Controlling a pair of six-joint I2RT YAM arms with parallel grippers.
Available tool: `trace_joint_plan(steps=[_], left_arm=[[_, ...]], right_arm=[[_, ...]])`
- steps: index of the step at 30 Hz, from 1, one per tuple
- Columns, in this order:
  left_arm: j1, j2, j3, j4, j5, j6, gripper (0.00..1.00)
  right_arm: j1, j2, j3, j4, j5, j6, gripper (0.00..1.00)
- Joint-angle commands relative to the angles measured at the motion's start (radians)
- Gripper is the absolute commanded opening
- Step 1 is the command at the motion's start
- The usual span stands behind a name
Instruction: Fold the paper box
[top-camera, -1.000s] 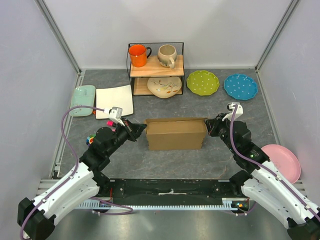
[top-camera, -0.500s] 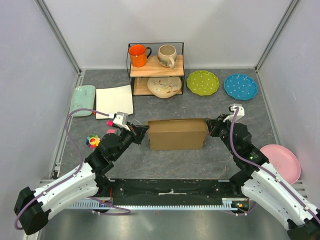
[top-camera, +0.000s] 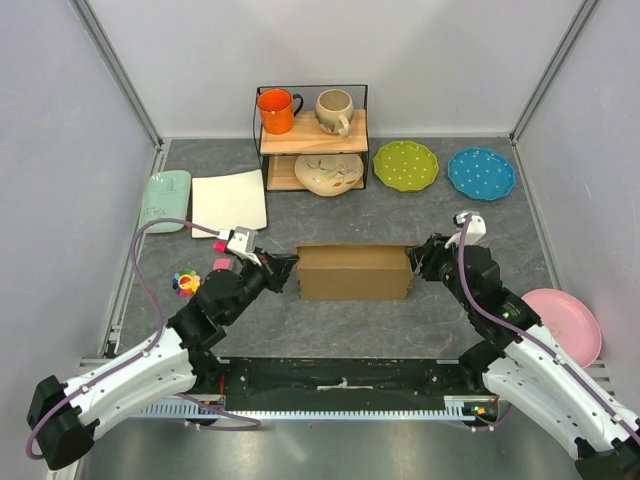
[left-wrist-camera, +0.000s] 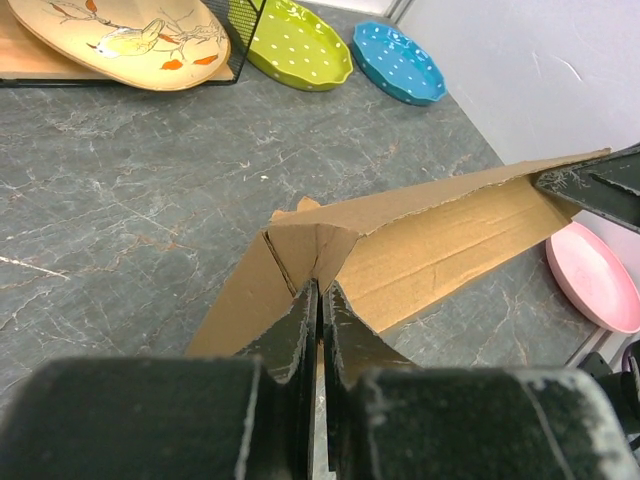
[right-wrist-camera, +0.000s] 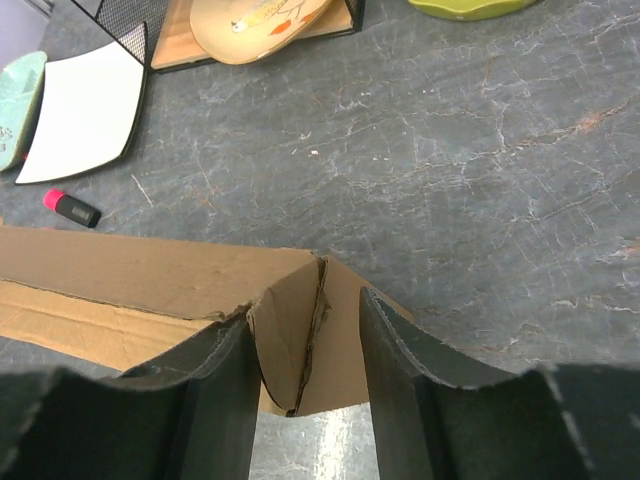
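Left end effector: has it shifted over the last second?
Yes. The left end effector, pinching the brown corrugated cardboard box, has slid slightly down the top view and rightward, away from the white square flat plate.

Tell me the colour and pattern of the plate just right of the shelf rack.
Lime green plate with small white dots; clearest in the top view.

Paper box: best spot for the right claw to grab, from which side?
Pinch the folded end flap at the right end of the paper box, coming in level from the right. It stands as a thin upright crease between the open fingers of the right claw; the long walls are too wide to span.
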Motion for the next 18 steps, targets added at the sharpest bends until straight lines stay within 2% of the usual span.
trace_joint_plan(steps=[1, 15, 18], left_arm=[[-0.011, 0.036, 0.018, -0.131, 0.012, 0.042, 0.08], [-0.009, 0.097, 0.069, -0.170, -0.011, 0.045, 0.08], [-0.009, 0.107, 0.074, -0.171, -0.011, 0.045, 0.08]], right_arm=[[0.008, 0.015, 0.071, -0.067, 0.013, -0.030, 0.49], [0.008, -0.057, 0.112, -0.085, 0.054, -0.077, 0.46], [0.008, -0.059, 0.115, -0.088, 0.067, -0.088, 0.39]])
